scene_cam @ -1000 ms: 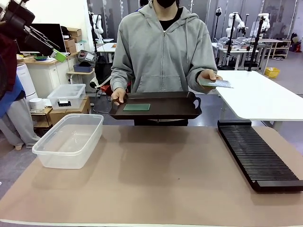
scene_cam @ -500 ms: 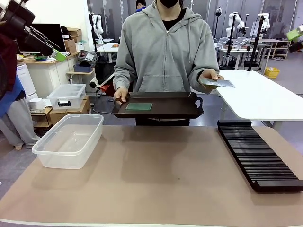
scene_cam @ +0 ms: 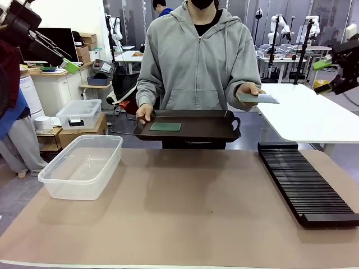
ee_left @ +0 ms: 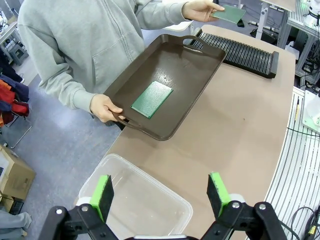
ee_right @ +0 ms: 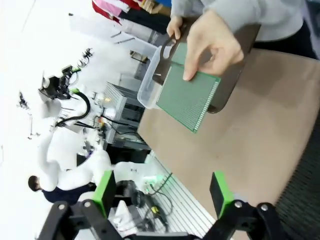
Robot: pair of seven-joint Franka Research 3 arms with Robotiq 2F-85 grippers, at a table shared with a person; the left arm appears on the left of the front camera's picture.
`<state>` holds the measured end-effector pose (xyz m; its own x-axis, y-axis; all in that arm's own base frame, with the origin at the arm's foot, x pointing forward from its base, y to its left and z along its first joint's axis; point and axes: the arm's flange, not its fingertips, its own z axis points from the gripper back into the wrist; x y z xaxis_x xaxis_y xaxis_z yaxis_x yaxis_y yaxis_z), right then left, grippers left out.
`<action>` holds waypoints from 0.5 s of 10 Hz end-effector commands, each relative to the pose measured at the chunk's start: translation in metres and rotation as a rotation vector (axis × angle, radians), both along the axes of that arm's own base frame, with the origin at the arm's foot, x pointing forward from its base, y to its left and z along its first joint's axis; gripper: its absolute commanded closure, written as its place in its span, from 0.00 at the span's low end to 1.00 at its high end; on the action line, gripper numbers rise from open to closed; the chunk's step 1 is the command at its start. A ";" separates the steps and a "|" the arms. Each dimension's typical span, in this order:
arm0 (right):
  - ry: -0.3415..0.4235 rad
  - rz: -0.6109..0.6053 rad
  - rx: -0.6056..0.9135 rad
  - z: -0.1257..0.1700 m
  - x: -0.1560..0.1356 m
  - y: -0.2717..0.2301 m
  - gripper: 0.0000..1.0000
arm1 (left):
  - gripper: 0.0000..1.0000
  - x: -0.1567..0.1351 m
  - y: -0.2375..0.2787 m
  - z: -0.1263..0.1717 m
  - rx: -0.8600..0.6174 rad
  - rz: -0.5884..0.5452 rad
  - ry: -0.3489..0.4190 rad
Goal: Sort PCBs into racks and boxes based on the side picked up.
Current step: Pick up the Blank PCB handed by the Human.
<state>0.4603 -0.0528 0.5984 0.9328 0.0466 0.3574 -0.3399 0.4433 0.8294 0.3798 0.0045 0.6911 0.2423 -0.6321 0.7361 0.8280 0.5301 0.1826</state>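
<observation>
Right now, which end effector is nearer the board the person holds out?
Right. The right end effector hangs open near the held-out board, not touching; the left end effector is over the clear tub, across the table.

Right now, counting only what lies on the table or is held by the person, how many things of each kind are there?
Green PCBs: 2
Black slotted rack: 1
Clear plastic tub: 1
Dark brown handled tray: 1
Total: 5
</observation>
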 end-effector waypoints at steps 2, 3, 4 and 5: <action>0.068 -0.044 0.052 -0.028 0.001 0.021 0.00 | 0.00 -0.001 0.000 0.000 0.000 -0.008 0.003; 0.029 -0.023 0.042 -0.030 0.001 0.025 0.00 | 0.00 -0.001 0.000 0.000 0.000 -0.008 0.003; 0.061 -0.005 0.032 -0.027 0.001 0.014 0.00 | 0.00 -0.001 0.000 0.000 0.000 -0.008 0.003; 0.061 -0.005 0.032 -0.027 0.001 0.014 0.00 | 0.00 -0.001 0.000 0.000 0.000 -0.008 0.003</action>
